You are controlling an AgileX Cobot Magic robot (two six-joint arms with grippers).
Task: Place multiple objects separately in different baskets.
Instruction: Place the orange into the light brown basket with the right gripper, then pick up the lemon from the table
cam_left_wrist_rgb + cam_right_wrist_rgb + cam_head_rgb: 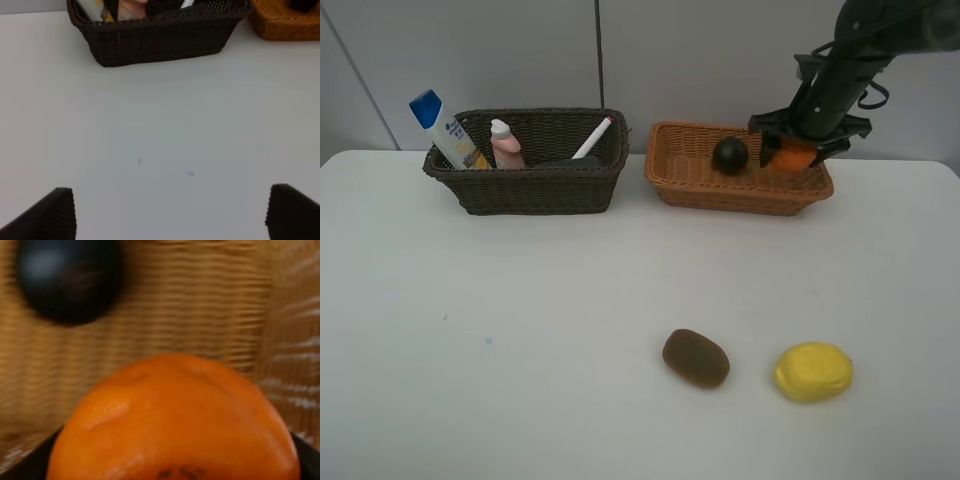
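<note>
My right jaws were clamped partway on the orange (pixel 175 415), holding it at the right end of the orange-tan basket (pixel 720 195). I could not tell whether the fruit touched the weave beneath. The dark mangosteen (pixel 730 155) lay in the same basket, just beside it. My left jaws stood wide apart over the bare white surface (pixel 160 140), holding nothing and facing the dark brown basket (pixel 530 190). That basket held the white shampoo bottle (pixel 445 128), the small pink bottle (pixel 506 145) and the white marker (pixel 592 138), all leaning. Nearer me, the brown kiwi (pixel 696 358) and yellow lemon (pixel 813 372) lay close together on the surface.
</note>
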